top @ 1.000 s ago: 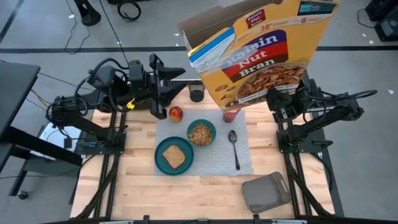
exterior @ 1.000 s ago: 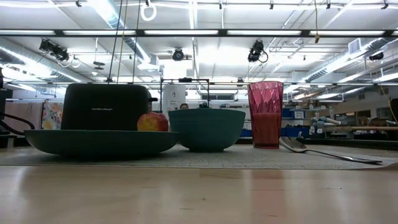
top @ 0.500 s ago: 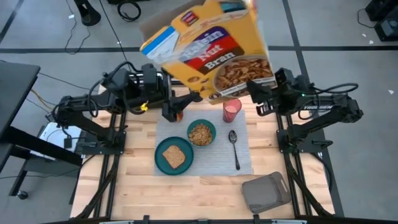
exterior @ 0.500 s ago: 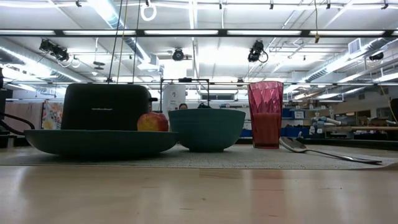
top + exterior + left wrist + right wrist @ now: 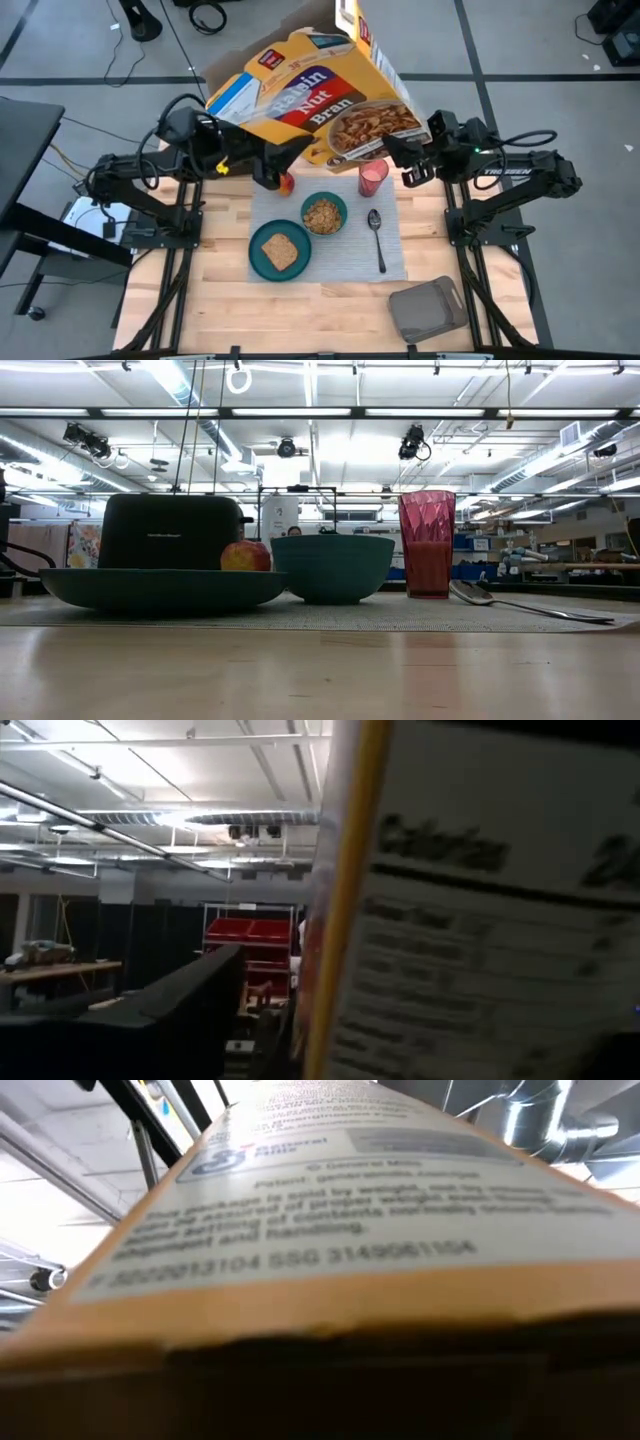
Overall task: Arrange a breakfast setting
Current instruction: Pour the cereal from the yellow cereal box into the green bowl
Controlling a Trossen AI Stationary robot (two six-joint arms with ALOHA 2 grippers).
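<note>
Nearest me on the desk [image 5: 230,295], at the right corner, I see the grey tray [image 5: 428,308]. Just beyond it the mat [image 5: 395,262] lies across the middle of the desk. On its near left part sits the plate [image 5: 258,262] with the toast [image 5: 279,251] on it. The bowl [image 5: 339,206] touches the plate's far right edge and holds brown cereal [image 5: 321,215]. To the right of the bowl the spoon [image 5: 377,238] lies on the mat, bowl end far, handle toward me. At the mat's far edge the pink cup [image 5: 372,178] stands upright to the right, and the apple [image 5: 286,183] shows to the left, partly under the left arm.

In the low view I get the same row: plate [image 5: 160,587], apple [image 5: 246,556], bowl [image 5: 333,568], cup [image 5: 427,543], spoon [image 5: 530,606], with the black toaster [image 5: 171,531] behind the plate.

Above the far edge of the mat a cereal box [image 5: 312,100] hangs tilted between both arms, top flaps open. My left tool [image 5: 268,166] is at the box's lower left, near the apple; my right tool [image 5: 397,157] is at its lower right, just beyond the cup. Both wrist views show box panels [image 5: 480,940] [image 5: 330,1230]; my left tool stands mostly open, but I cannot tell how wide my right tool stands.
</note>
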